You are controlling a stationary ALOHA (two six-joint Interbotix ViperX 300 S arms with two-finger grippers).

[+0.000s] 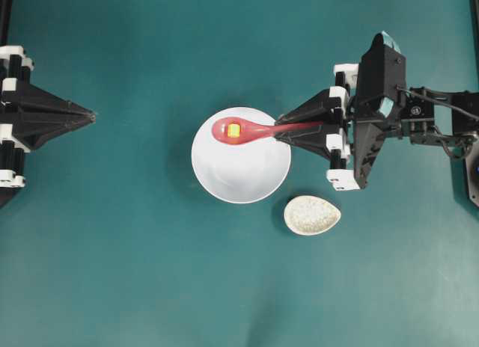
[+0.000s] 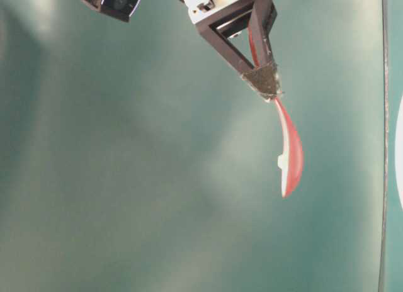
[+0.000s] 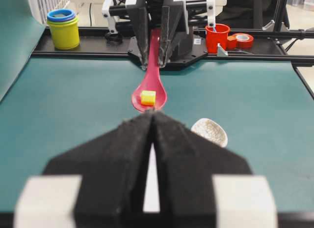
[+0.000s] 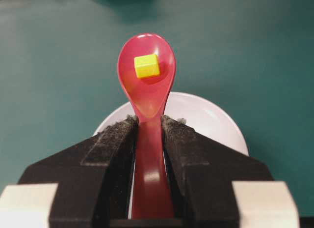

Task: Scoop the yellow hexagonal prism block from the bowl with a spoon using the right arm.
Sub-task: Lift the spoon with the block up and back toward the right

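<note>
Spoon (image 4: 147,85): glossy pink-red, deep oval scoop (yellow hexagonal prism block (image 4: 146,66) inside)
Right gripper (image 4: 147,127): clamped on handle
Left gripper (image 3: 152,121): pressed together

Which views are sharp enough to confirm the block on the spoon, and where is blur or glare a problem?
Right wrist: yellow block crisp in the spoon; near jaws soft. Left wrist: block readable, own jaws blurred. Overhead: sharp. Table-level: hazy, washed out, block indistinct.

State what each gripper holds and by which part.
The right gripper grips the glossy pink-red spoon by its handle; the tiny yellow block sits in its scoop. The left gripper is shut, holding nothing.
</note>
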